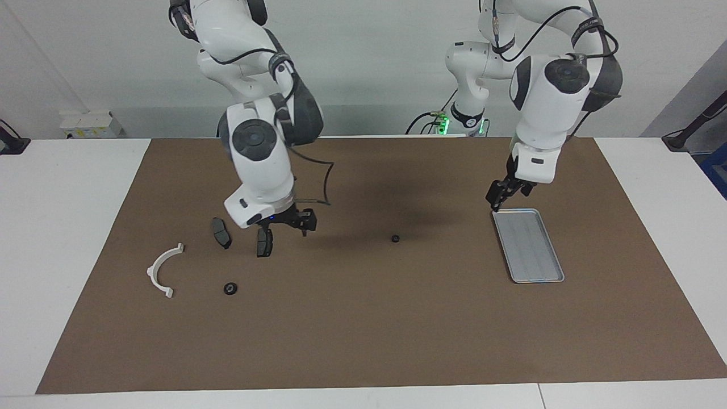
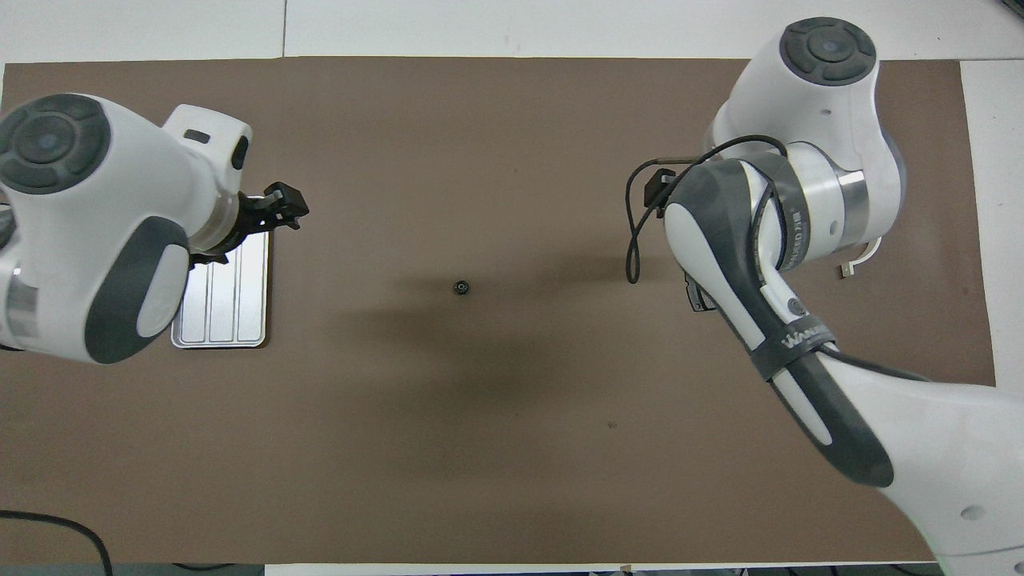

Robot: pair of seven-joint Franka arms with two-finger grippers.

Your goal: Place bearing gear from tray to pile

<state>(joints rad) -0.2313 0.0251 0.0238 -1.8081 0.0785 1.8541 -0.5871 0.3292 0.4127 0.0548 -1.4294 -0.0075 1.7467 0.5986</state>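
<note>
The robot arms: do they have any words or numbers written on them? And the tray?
Strap on the right arm: white lettering, too blurred to read for sure.
Band near the right arm's wrist: small print, unreadable.
Tray: no writing.
Brown mat: no writing.

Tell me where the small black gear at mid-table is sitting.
The small black gear lies alone on the brown mat at mid-table, between the tray and the pile, outside both.

Robotics lab. Two white arms on white table, brown mat centre frame, bare grey wall along top.
</note>
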